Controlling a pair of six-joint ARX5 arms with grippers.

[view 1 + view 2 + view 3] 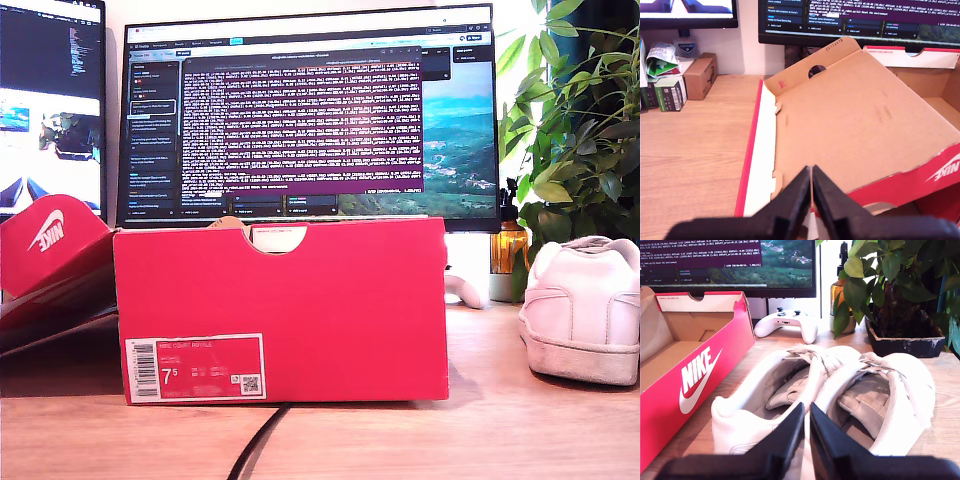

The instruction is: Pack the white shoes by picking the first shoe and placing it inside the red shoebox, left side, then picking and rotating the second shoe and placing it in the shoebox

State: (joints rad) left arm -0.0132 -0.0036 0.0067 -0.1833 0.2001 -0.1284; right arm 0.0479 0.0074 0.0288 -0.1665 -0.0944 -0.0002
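Red Nike shoebox (285, 305) sat open on the wooden surface (520, 420), barcode label with 7.5 facing the exterior camera, empty cardboard interior seen in the second wrist view. Its lid (855, 125) was hinged back toward the exterior view's left, swoosh showing. Both white shoes (825, 395) stood side by side, touching, just beside the box toward the exterior view's right, heels toward my second gripper (806, 432). My second gripper hovered over the heels, jaws clenched on nothing. My first gripper (811, 197) was above the lid's edge, jaws pressed together, empty. White game controller (787, 322) and potted plant (900, 295) behind the shoes
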